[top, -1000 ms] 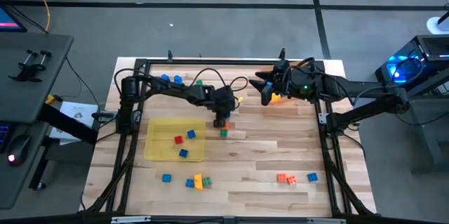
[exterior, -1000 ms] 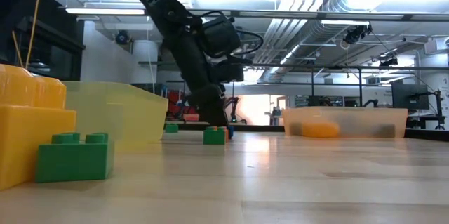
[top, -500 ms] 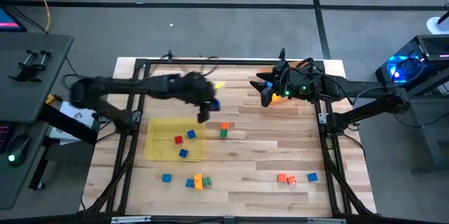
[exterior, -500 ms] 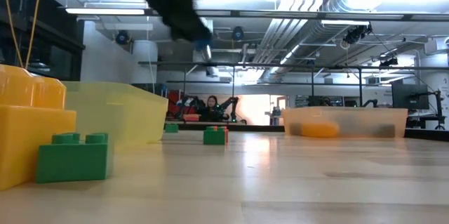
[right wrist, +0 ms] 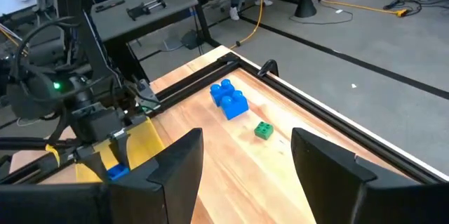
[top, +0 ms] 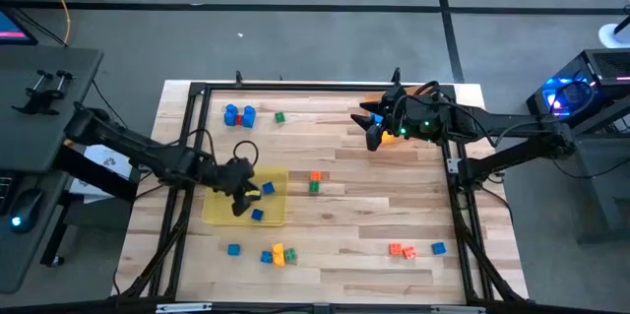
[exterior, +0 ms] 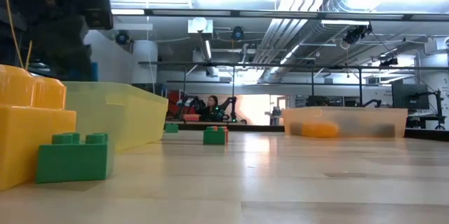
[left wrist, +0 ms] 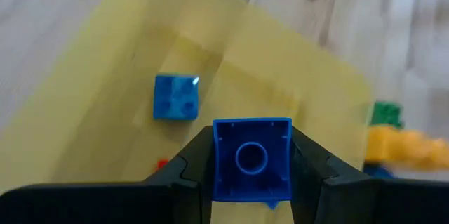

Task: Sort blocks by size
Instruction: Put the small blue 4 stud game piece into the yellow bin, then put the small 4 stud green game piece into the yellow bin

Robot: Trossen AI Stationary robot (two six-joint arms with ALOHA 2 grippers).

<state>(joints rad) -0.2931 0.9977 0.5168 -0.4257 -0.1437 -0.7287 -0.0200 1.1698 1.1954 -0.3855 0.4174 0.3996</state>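
Down at the near edge of the table (top: 335, 255) sit a blue brick (top: 233, 249), a blue, orange and green cluster (top: 277, 255), and off to the right side two orange bricks with a blue one (top: 413, 250). Above them the left gripper (left wrist: 251, 175) hovers over the yellow tray (top: 219, 208), its fingers pinching a small blue cube (left wrist: 251, 159) whose hollow underside faces the wrist camera. Another blue cube (left wrist: 175, 97) lies on the tray floor below it. Mid-table, an orange cube (top: 315, 177) and a green cube (top: 314, 188) sit touching. Farther back, the right gripper (right wrist: 245, 168) waits by the orange tray (top: 394, 135), fingers spread and holding nothing. Near the far rail rest two large blue bricks (right wrist: 229, 99) and a small green cube (right wrist: 264, 130).
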